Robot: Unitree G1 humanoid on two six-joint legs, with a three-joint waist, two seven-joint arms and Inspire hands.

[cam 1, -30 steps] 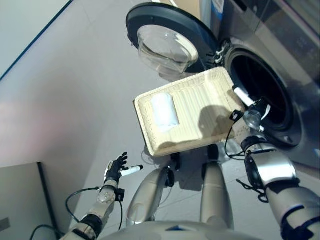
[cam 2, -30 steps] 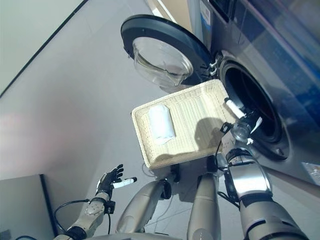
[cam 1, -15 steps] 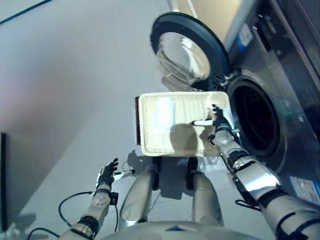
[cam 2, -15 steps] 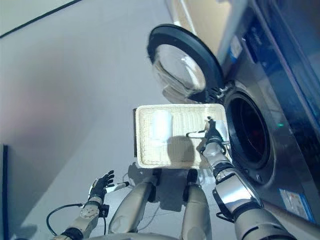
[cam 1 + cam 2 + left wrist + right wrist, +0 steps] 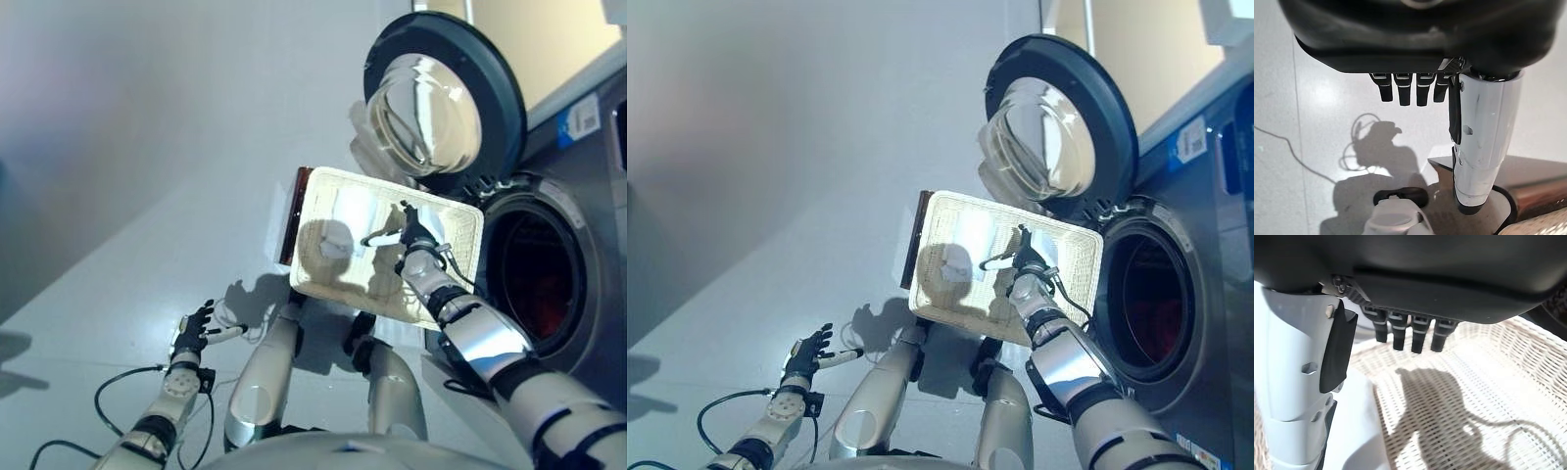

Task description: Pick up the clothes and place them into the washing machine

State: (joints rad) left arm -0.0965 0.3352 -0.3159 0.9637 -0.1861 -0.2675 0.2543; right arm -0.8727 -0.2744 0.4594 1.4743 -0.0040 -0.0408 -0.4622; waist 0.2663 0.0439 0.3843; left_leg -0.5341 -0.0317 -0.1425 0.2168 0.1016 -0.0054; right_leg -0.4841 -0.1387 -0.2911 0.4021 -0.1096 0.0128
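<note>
Clothes, a pale folded piece [image 5: 351,211], lie in the wicker basket [image 5: 451,294] beside the washing machine [image 5: 588,284], whose door [image 5: 441,98] stands open; something red already lies in the drum. Right hand [image 5: 411,230] hovers over the basket, fingers loose and empty, so grasping and loading remain, while left hand [image 5: 193,327] hangs low near the floor, fingers relaxed.

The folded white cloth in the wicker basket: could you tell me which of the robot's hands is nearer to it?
The right hand is nearer, open above the wicker basket beside the white cloth. The left hand hangs open low over the floor, away from the basket.
</note>
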